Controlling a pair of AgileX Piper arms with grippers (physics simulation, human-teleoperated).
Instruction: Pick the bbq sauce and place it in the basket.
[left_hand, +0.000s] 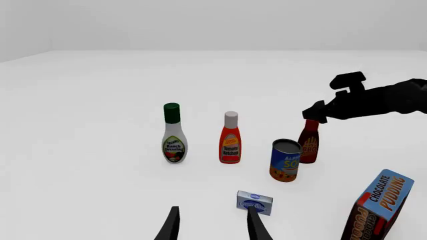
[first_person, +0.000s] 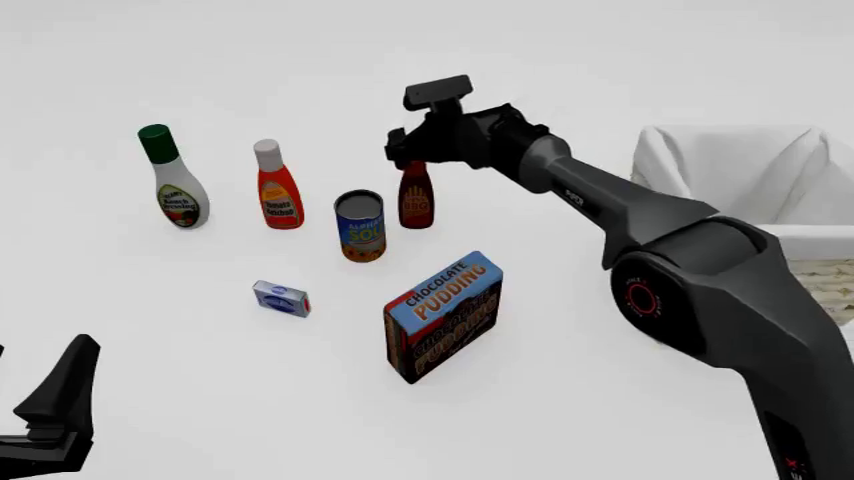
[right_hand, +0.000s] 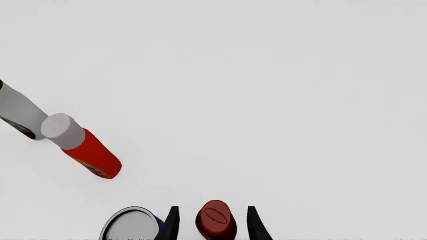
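Observation:
The bbq sauce (first_person: 415, 206), a small dark reddish-brown bottle with a red cap, stands upright behind the soup can; it also shows in the left wrist view (left_hand: 308, 143). My right gripper (first_person: 408, 158) hangs just above it, open. In the right wrist view its fingers (right_hand: 172, 223) stand on either side of the red cap (right_hand: 215, 218), with a gap on each side. The basket (first_person: 803, 250), wicker with white cloth lining, sits at the far right. My left gripper (left_hand: 212, 216) is open and empty, low at the near left of the table.
A white ranch bottle with green cap (first_person: 172, 180), an orange-red ketchup bottle (first_person: 276, 188) and a blue soup can (first_person: 359, 226) stand left of the sauce. A small blue-white box (first_person: 282, 298) and a chocolate pudding box (first_person: 443, 315) lie nearer.

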